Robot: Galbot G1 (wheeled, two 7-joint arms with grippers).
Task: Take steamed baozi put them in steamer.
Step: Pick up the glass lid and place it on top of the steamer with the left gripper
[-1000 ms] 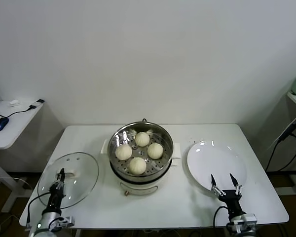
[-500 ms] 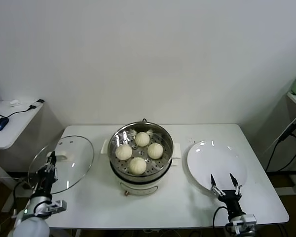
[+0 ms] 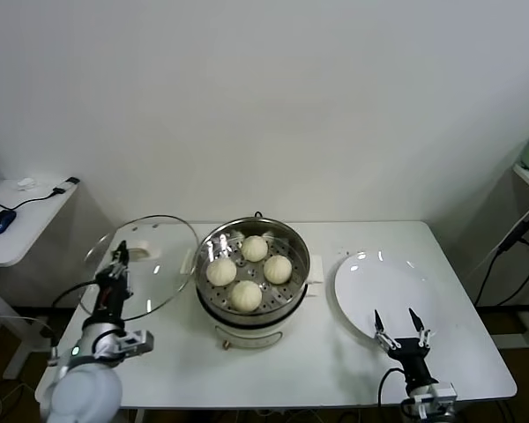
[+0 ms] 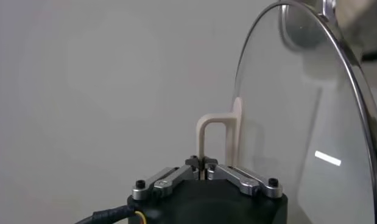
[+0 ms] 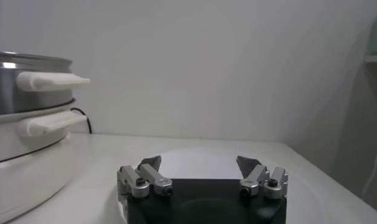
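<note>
Left gripper (image 3: 117,261), centre-left of the head view, is clamped on the cream handle (image 4: 216,135) of the glass lid (image 3: 141,264); the lid is held tilted, off the bench (image 3: 335,361).

Steamer (image 3: 253,304) sits at frame centre, just right of the lid's rim. All four steamed baozi (image 3: 245,295) lie on its perforated tray, so loading looks complete.

Key relation: the open pot mouth lies to the right of the lid in the frame, near it. The left arm is clearly the nearer one, and covering the pot is likely next.

Right gripper (image 3: 402,330), lower right, jaws wide and empty, hovers at the near edge of the white plate (image 3: 383,286), which is bare. Idle.
</note>
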